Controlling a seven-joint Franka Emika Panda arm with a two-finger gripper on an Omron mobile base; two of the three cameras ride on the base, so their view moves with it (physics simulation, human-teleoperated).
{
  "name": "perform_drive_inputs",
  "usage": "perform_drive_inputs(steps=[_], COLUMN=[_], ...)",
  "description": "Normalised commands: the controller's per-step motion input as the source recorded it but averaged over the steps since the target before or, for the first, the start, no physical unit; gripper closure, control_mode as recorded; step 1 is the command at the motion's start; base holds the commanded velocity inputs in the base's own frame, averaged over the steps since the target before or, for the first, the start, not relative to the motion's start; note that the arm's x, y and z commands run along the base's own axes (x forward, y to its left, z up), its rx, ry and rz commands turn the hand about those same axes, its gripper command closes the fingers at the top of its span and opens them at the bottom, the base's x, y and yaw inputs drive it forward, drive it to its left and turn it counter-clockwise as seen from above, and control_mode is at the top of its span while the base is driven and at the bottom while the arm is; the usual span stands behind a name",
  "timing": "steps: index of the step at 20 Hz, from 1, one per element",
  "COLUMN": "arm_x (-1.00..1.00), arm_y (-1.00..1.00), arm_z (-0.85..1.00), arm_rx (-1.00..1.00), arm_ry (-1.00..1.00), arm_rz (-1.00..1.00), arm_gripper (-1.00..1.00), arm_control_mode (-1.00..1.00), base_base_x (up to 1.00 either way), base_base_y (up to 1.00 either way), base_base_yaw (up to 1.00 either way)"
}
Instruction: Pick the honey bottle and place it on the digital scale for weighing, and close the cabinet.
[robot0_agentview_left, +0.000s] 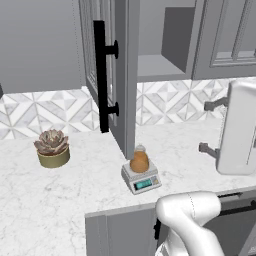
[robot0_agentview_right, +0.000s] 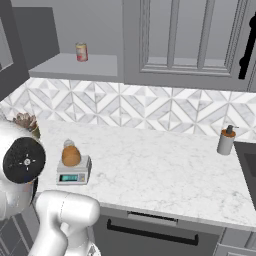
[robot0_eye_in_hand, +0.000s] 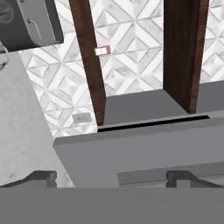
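- No brand or lettering is readable anywhere: the teal display on the digital scale (robot0_agentview_left: 142, 179) is lit, but its figures are too small to read, and the red-and-yellow label on the can (robot0_agentview_right: 81, 51) is a blur.
- The honey bottle (robot0_agentview_left: 139, 160) stands upright on the digital scale's platform, pale cap on top, on the marble counter (robot0_agentview_right: 165, 170) near its front edge.
- The cabinet (robot0_agentview_left: 116, 70) hangs open, its glass-paned door swung out over the counter just behind the bottle, black bar handle (robot0_agentview_left: 102, 76) facing out.
- Inside, the can sits alone on the cabinet's shelf.
- A potted succulent (robot0_agentview_left: 52, 147) sits well left of the scale; a soap dispenser (robot0_agentview_right: 226, 139) stands far right.
- My gripper (robot0_eye_in_hand: 112, 177) shows two dark tips set wide apart with nothing between them, pointing at the cabinet's grey edge.
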Motion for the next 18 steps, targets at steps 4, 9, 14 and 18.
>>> perform_drive_inputs(steps=[4,9,14,18], arm_x=[-0.95,-0.26,0.13,0.23], arm_y=[0.67,0.98,0.96,0.81], arm_z=[-0.37,-0.68,-0.76,-0.78], arm_rx=[0.18,0.23,0.27,0.27], arm_ry=[-0.39,-0.40,-0.31,-0.24], arm_rz=[-0.42,-0.41,-0.34,-0.33], arm_gripper=[-1.00,-1.00,-1.00,-1.00], arm_control_mode=[-1.00,-1.00,-1.00,-1.00], base_base_x=[0.00,0.00,0.00,0.00], base_base_y=[0.00,0.00,0.00,0.00], base_base_yaw=[0.00,0.00,0.00,0.00])
